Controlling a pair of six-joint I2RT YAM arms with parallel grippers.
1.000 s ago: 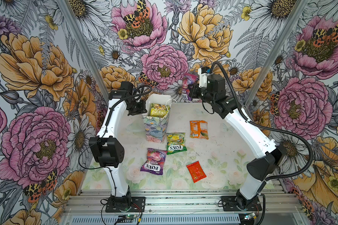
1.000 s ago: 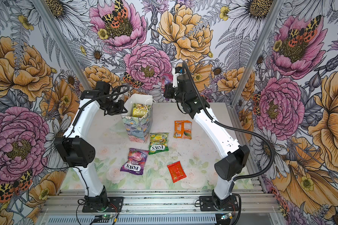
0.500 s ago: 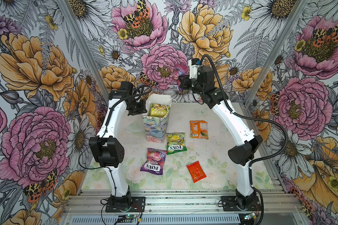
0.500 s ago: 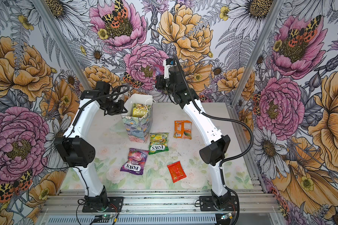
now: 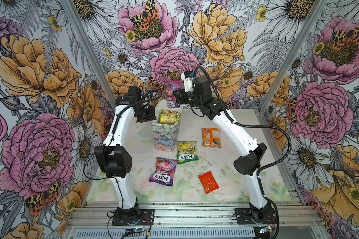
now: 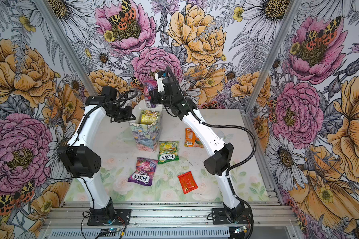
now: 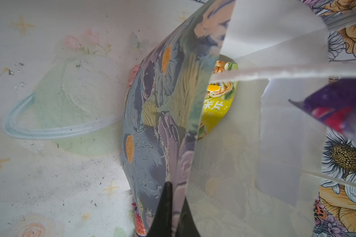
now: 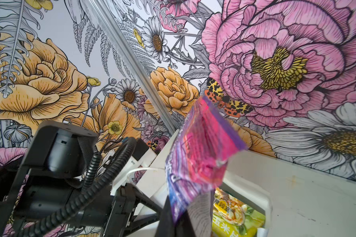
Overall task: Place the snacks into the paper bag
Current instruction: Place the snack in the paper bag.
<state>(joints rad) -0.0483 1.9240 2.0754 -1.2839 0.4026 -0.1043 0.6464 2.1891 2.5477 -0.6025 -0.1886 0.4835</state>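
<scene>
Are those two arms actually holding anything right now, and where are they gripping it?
The right gripper pinches a purple packet by one end, above the paper bag. The left gripper pinches the bag's side wall near its rim.

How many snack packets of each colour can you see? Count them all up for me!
Purple: 2, the raised purple packet and the lying purple packet
Green: 1, the green packet
Orange: 1, the orange packet
Red: 1, the red packet
Yellow: 1, the yellow packet inside the paper bag
Total: 6 in sight
</scene>
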